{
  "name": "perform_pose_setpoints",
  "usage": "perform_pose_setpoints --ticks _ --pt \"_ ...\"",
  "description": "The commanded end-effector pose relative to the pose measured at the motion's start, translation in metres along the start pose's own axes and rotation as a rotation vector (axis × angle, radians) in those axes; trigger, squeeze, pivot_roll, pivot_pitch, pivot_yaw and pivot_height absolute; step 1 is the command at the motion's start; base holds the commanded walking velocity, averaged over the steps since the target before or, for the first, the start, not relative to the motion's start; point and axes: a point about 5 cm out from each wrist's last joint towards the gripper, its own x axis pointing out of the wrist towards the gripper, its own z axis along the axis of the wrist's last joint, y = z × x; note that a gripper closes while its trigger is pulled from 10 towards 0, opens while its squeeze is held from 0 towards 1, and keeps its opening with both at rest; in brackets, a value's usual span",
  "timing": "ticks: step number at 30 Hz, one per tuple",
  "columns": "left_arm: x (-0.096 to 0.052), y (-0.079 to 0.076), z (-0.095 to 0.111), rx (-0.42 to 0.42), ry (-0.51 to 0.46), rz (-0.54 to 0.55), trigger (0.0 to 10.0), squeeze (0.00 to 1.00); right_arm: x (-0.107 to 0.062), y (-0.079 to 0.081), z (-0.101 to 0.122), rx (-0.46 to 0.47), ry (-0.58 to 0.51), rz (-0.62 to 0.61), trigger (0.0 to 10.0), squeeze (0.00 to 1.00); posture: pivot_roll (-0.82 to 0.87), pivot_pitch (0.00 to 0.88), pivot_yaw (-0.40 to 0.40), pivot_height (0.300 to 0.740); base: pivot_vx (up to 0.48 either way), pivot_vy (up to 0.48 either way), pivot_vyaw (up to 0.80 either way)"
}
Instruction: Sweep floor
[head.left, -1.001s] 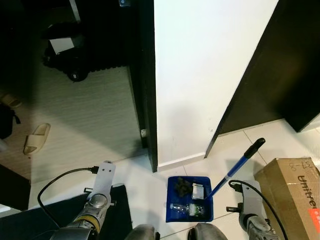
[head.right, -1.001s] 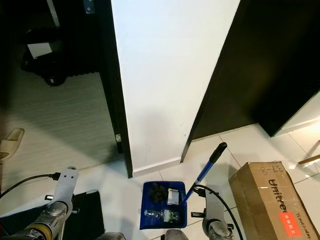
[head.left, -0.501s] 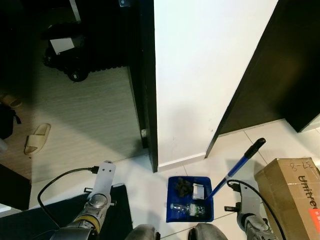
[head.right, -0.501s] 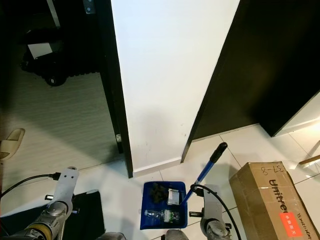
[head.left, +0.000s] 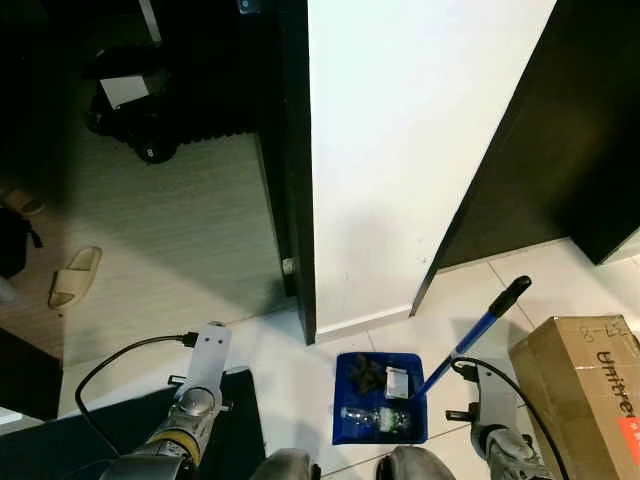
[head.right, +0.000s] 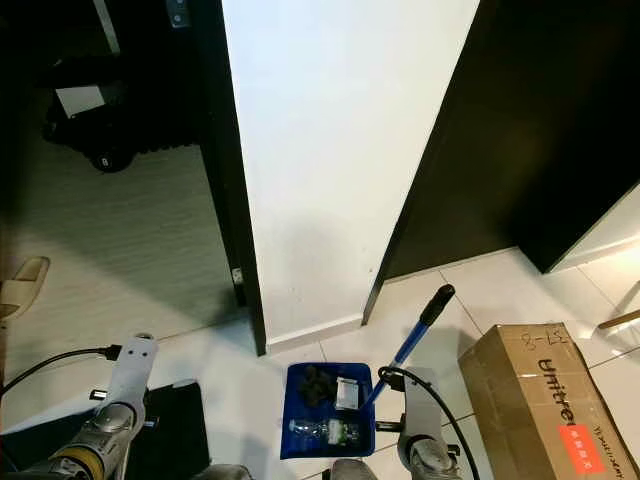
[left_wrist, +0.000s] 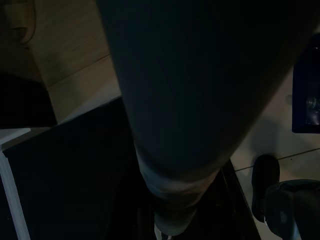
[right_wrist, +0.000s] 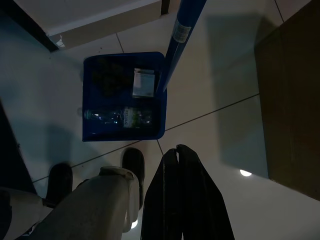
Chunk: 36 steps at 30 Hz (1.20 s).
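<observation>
- Two arms sit low in the head views: the left arm (head.left: 200, 385) at lower left, over a black mat (head.left: 235, 425), and the right arm (head.left: 492, 410) at lower right, just beside the dustpan's handle.
- Right pincer (right_wrist: 182, 187): in the wrist view its two black fingers lie pressed together with nothing between them, pointing toward the floor near the dustpan. It holds nothing.
- Left pincer: I cannot tell its state; the left wrist view is dark and mostly blocked by a large object close to the camera.
- Dustpan (head.left: 345, 425): blue, flat on the white tiled floor (head.left: 290, 350) at lower centre, just in front of the robot's feet and near the foot of the white wall (head.left: 420, 150). Its blue handle (head.left: 470, 340) with a black grip slants up to the right, likely left so for an easy reach.
- Inside the pan lie a clear bottle (right_wrist: 120, 118), a small white packet (right_wrist: 143, 83) and a dark clump (head.left: 365, 372), so the rubbish seems already gathered.
- Cardboard box (head.left: 590, 380) stands at lower right, close to the right arm; it could crowd any reach for the handle.
- Slipper (head.left: 72, 278) lies at the left edge on the wood floor, well apart.
- Next, I judge, the right pincer must open and take the handle.
</observation>
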Motion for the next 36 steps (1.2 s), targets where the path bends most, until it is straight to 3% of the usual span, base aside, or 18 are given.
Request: perform_pose_setpoints --ticks 1,21,36 --pt "0.000 -0.003 -0.002 0.033 0.017 -0.005 10.0 0.00 0.001 0.002 0.005 0.009 -0.021 -0.001 10.0 0.00 0.07 0.000 -0.008 0.740 0.000 0.000 0.00" --pt "-0.001 0.000 -0.006 0.039 0.021 -0.001 10.0 0.00 -0.001 0.003 -0.001 0.009 -0.010 0.000 10.0 0.00 0.07 0.000 -0.003 0.740 0.000 0.000 0.00" --pt "-0.001 0.002 -0.007 0.060 0.015 -0.006 10.0 0.00 -0.001 -0.007 -0.002 0.022 0.009 -0.013 10.0 0.00 0.07 0.000 0.012 0.740 0.000 0.000 0.00"
